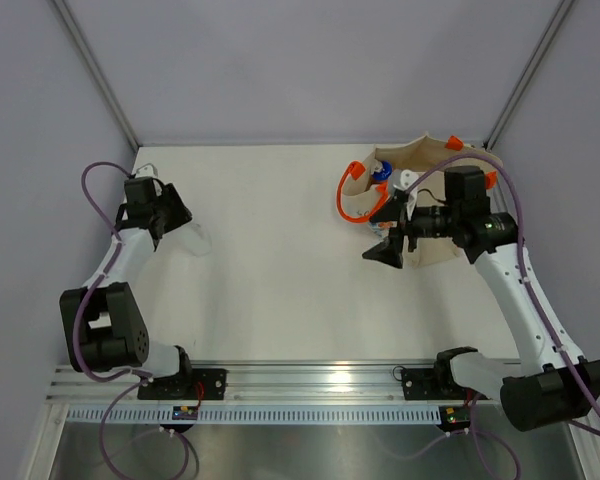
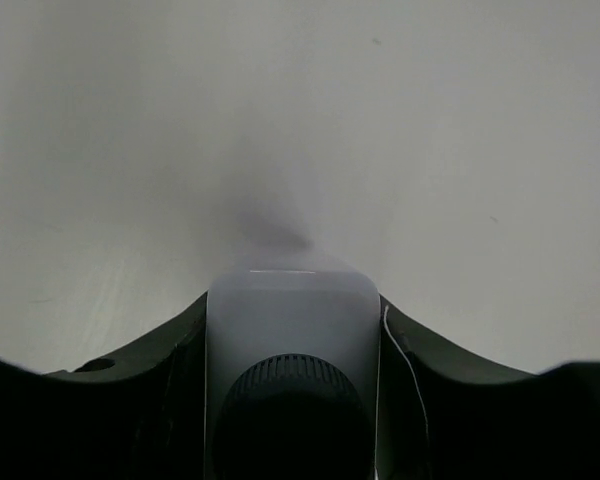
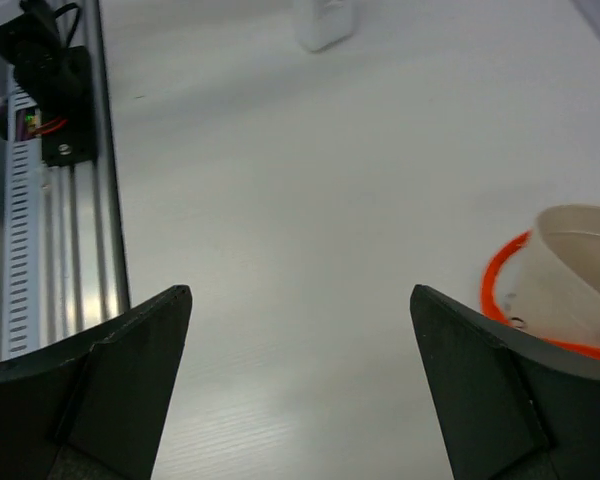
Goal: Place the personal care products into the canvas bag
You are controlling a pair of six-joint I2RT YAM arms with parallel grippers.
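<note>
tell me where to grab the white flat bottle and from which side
Take the white flat bottle by its two narrow edges just below the black cap, coming in from the cap end. It is wide but thin and its cap points at the left gripper, so the fingers span the body squarely.

No legible text, label, brand, number or sign anywhere in any of the three views.
</note>
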